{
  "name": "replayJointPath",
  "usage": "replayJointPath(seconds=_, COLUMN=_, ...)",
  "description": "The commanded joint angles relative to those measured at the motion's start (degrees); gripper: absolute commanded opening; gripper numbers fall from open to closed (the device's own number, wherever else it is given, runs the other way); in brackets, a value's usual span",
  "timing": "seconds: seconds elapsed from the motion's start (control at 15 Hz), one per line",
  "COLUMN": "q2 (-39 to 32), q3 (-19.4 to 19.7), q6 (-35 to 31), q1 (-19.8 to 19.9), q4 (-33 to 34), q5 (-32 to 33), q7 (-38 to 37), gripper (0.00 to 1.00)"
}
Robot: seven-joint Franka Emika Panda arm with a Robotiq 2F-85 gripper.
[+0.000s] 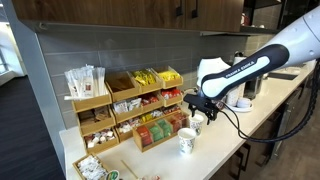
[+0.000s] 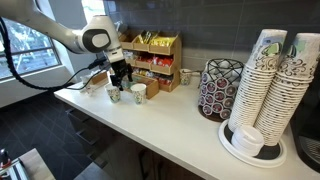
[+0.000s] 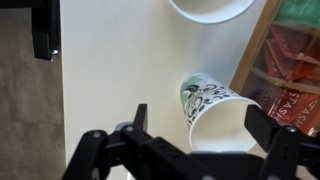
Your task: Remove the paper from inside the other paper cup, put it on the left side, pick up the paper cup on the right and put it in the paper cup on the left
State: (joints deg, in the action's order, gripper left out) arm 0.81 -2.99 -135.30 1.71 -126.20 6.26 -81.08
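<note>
You're at an office kitchenette or coffee station: a white counter [image 2: 165, 125] runs under dark wall cabinets [image 1: 110, 12], with wooden racks [image 1: 120, 105] full of tea bags, sugar and snack packets against the backsplash. Tall stacks of paper cups [image 2: 275, 75] and a wire pod carousel [image 2: 220, 88] stand on the same counter, near a big window [image 1: 8, 40].

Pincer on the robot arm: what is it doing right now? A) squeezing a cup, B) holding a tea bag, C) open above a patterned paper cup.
C: in the wrist view the pincer is spread wide, clear of the patterned cup below it.
</note>
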Motion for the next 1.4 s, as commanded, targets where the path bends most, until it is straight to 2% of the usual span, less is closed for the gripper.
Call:
replayJointPath(seconds=0.0, q2=-2.68, q3=1.25, q6=-1.70, q1=-0.54, q4=0.70, q5=1.94, q7=-5.27, gripper=0.96)
replayJointPath(seconds=0.07, q2=-3.13, q3=1.50, q6=-2.03, q1=-0.64, q4=0.78, q5=1.80, q7=-5.94, gripper=0.89)
replayJointPath(seconds=0.13, q2=-3.62, q3=1.75, q6=-2.25, q1=-0.69, q4=0.89, q5=1.82, q7=-6.55, gripper=0.72)
replayJointPath(seconds=0.73, q2=-5.08, q3=3.45, q6=-5.98, q1=-1.04, q4=0.62, q5=1.29, q7=-8.88, gripper=0.01)
replayJointPath(seconds=1.13, q2=0.17, q3=3.91, q6=-5.96, q1=-0.72, q4=-1.07, q5=1.52, q7=-7.16, gripper=0.01)
replayJointPath(seconds=1.33, q2=5.22, q3=3.55, q6=-5.39, q1=-0.33, q4=-2.60, q5=2.28, q7=-3.36, gripper=0.01)
